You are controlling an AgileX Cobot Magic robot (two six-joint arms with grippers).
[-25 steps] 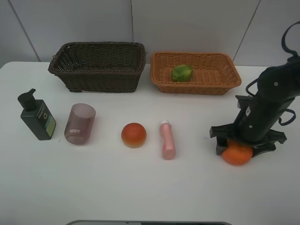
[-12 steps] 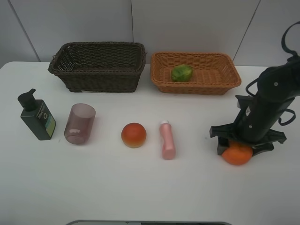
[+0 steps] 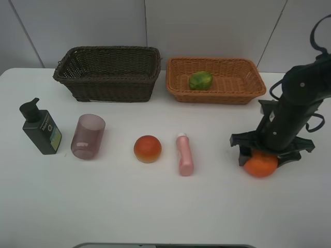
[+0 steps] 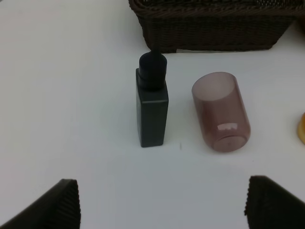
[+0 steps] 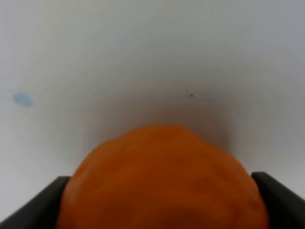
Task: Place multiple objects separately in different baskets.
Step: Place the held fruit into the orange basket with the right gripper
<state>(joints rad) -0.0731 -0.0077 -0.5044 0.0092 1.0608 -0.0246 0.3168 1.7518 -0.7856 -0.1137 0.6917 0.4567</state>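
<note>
My right gripper (image 3: 266,156) is shut on the orange (image 3: 260,165) at the table's right; the right wrist view shows the orange (image 5: 162,181) filling the gap between the fingers. The green fruit (image 3: 200,80) lies in the light orange-tan basket (image 3: 217,97). The dark brown basket (image 3: 111,88) holds nothing I can see. The dark green pump bottle (image 3: 41,129), purple cup (image 3: 88,136), red-orange fruit (image 3: 147,149) and pink bottle (image 3: 184,154) sit in a row. My left gripper (image 4: 164,205) is open above the table, short of the pump bottle (image 4: 153,107) and cup (image 4: 220,112).
The baskets stand side by side at the back of the white table (image 3: 155,206), against a pale wall. The pink bottle lies on its side. The left arm does not show in the exterior high view.
The right gripper and the orange have shifted slightly up and toward the back in the exterior view. Nothing else has moved.
</note>
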